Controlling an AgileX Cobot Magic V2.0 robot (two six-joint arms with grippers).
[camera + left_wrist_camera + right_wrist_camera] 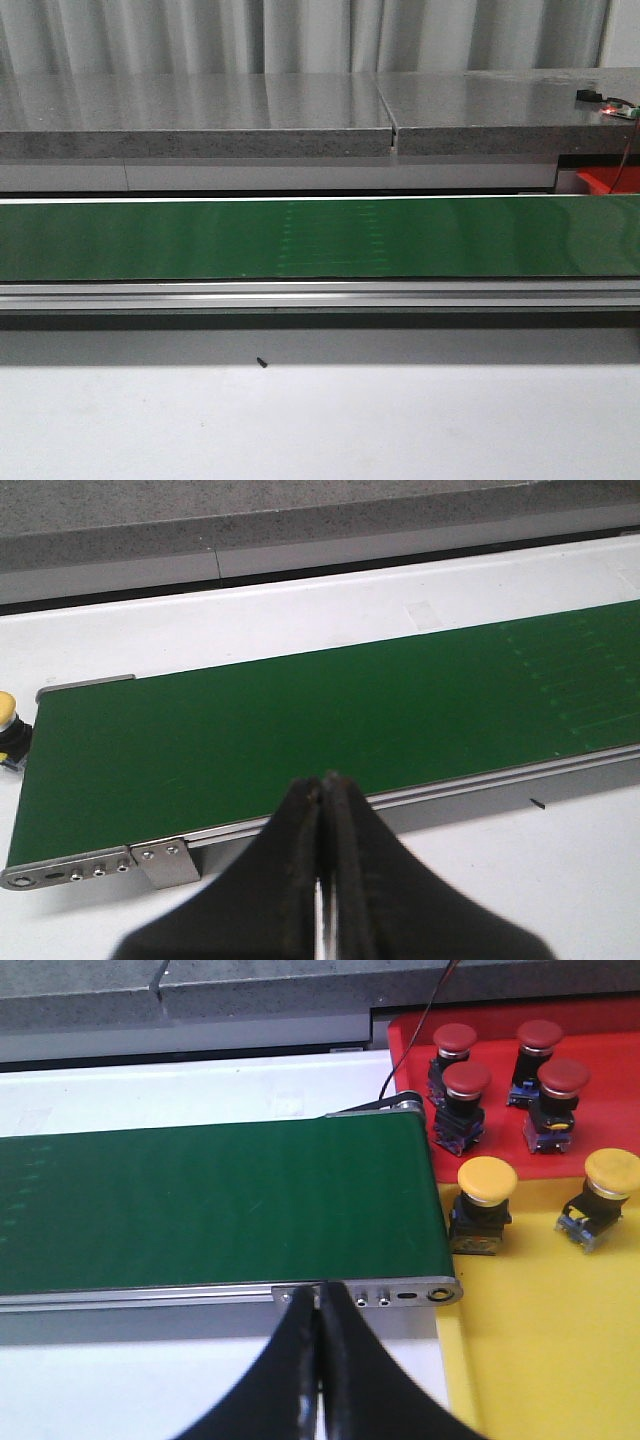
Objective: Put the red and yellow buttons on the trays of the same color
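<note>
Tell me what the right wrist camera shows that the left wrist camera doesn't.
Only the right wrist view shows the red tray with four red buttons and the yellow tray with two yellow buttons. Only the left wrist view shows one yellow button at the belt's other end. Both show the bare green belt and a shut hand: right hand, left hand.

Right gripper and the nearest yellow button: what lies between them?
In the right wrist view, only the conveyor's metal end bracket and the yellow tray floor lie between the shut right gripper and the nearest yellow button.
</note>
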